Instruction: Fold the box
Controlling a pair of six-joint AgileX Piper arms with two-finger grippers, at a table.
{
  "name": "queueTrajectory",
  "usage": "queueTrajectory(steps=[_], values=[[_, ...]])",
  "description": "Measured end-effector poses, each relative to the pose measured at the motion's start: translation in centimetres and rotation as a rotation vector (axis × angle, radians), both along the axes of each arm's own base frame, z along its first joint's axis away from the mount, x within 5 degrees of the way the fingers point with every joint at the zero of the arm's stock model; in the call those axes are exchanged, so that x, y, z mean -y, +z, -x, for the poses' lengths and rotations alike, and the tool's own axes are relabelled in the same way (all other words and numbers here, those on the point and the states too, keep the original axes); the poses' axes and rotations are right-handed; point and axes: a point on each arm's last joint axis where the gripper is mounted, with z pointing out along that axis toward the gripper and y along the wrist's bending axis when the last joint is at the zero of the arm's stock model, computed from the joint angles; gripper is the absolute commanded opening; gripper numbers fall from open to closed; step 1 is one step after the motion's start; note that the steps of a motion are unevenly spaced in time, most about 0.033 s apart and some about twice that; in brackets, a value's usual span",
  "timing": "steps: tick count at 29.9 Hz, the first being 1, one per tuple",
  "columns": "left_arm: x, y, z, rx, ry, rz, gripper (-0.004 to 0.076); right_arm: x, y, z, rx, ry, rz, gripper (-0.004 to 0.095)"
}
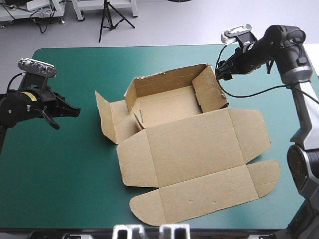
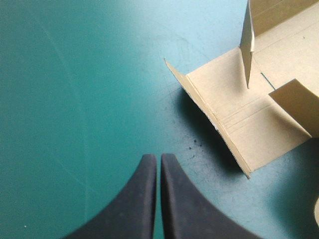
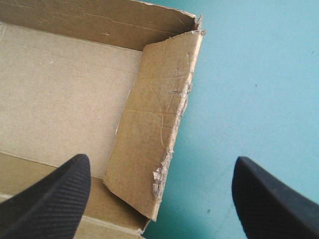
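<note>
Teal-green table [image 1: 60, 189] carries the brown box [image 1: 169, 107] at its centre, with the 12 and 3 o'clock walls raised and the lid [image 1: 194, 149] flat toward 6 o'clock. Left gripper [image 1: 75, 110], clenched on nothing, hovers at the box's 9 o'clock, apart from its flap [image 1: 107, 117]. Right gripper [image 1: 219, 72], fingers spread wide, sits over the right wall [image 3: 149, 124] near the 1 o'clock corner.

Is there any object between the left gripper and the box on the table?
Nothing visible. Only bare teal-green cover lies between the shut left gripper and the nearest flap of the box.
</note>
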Motion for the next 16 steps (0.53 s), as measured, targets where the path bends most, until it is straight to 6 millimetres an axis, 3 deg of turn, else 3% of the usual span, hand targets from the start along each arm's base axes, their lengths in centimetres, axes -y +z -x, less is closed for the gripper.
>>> queueTrajectory(steps=[6, 11, 16], values=[[0.0, 0.0, 0.0, 0.000, -0.001, 0.005, 0.0011, -0.5, -2.6, -1.7, -0.071, 0.004, -0.017, 0.0722], [0.3, 0.0, 0.0, 0.000, -0.010, 0.036, 0.0011, -1.1, -7.7, -4.3, -0.196, 0.002, -0.030, 0.0669], [0.3, 0.0, 0.0, 0.000, -0.012, 0.042, 0.0011, -1.6, -11.1, -5.6, -0.272, 0.003, -0.025, 0.0561]])
